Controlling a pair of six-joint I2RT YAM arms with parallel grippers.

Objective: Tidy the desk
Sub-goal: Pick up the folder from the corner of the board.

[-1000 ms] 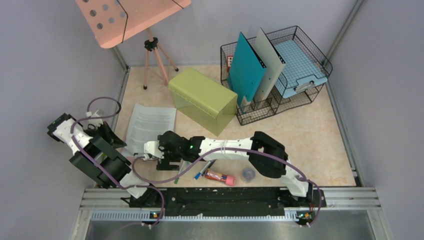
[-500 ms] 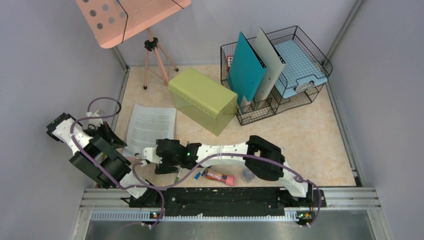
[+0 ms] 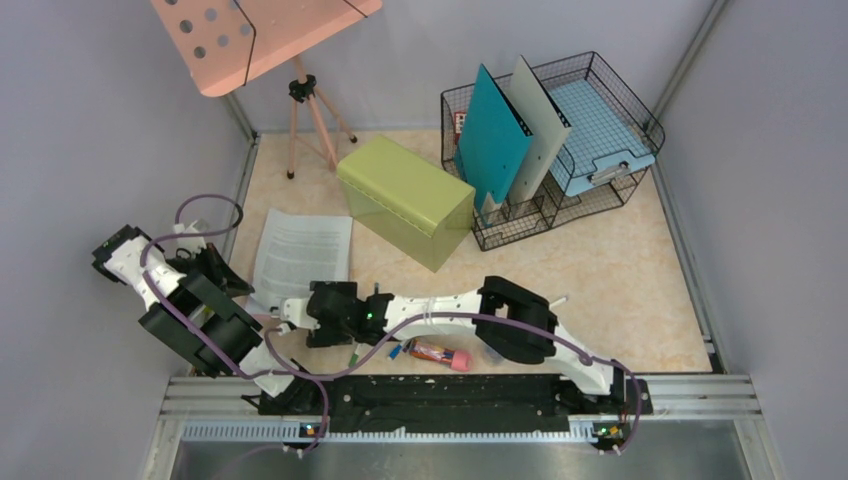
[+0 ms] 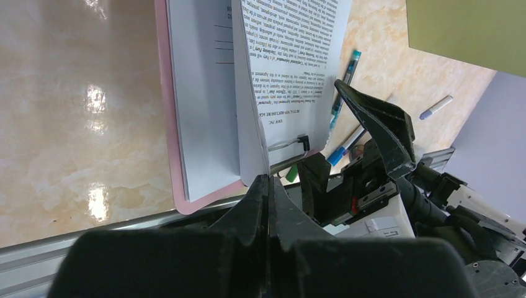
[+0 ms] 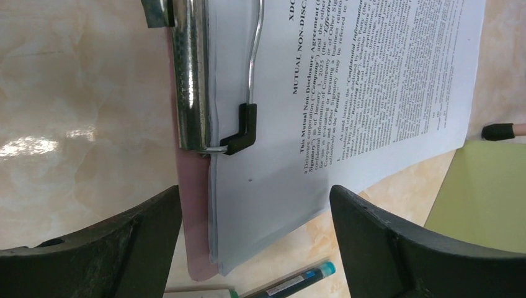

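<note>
The desk (image 3: 620,270) is a beige marble-patterned top. A pink clipboard (image 5: 189,205) with a metal clip (image 5: 191,74) lies at its near left and holds printed sheets (image 3: 300,250). My left gripper (image 4: 268,180) is shut on the near corner of the top sheet (image 4: 291,56), which curls up off the stack. In the top view that gripper (image 3: 248,296) sits at the clipboard's near corner. My right gripper (image 5: 255,192) hangs open just over the clip end of the clipboard, its fingers on either side of the stack's corner; from above it (image 3: 287,312) is right beside the left one.
Loose pens (image 3: 358,352), a blue marker (image 3: 397,350) and a red-pink tube (image 3: 440,353) lie under the right forearm. An olive-green box (image 3: 405,198) stands mid-desk. Behind it are a wire organizer (image 3: 610,190) with folders and a pink music stand (image 3: 260,35).
The right arm has barely shifted along the desk, mainly lowering its gripper over the clipboard's clip end. The left arm and the pinched sheet have not moved.
</note>
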